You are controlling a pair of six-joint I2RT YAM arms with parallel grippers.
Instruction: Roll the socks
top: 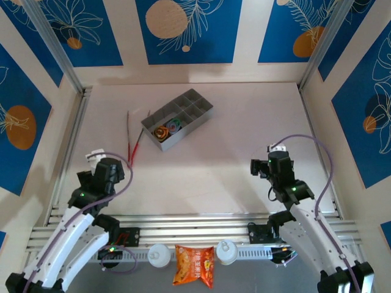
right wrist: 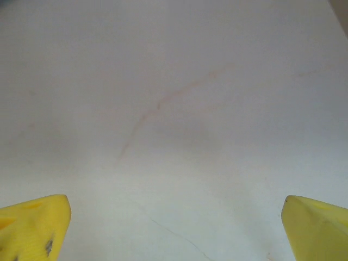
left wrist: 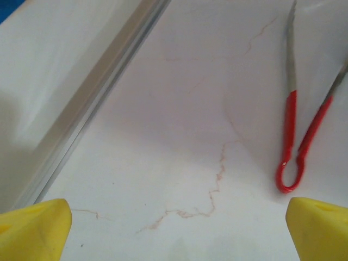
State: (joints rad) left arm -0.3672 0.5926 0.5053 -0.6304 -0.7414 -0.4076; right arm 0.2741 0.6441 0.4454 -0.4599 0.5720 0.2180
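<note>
Top external view: two rolled ankle socks (top: 167, 129) sit in the near end of a grey plastic compartment tray (top: 189, 130) on the pale desk (top: 214, 177). Left tool (left wrist: 176, 231) and right tool (right wrist: 174, 225) hang released, yellow fingers (left wrist: 32, 231) wide, empty; red-handled metal tongs (left wrist: 291, 136) lie near the left.

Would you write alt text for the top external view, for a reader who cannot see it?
An orange-brown rolled sock and a green-blue rolled sock sit in the near-left compartments of a grey tray. Red-handled tongs lie to its left; the left gripper and right gripper hover empty over the table near its front edge.
</note>
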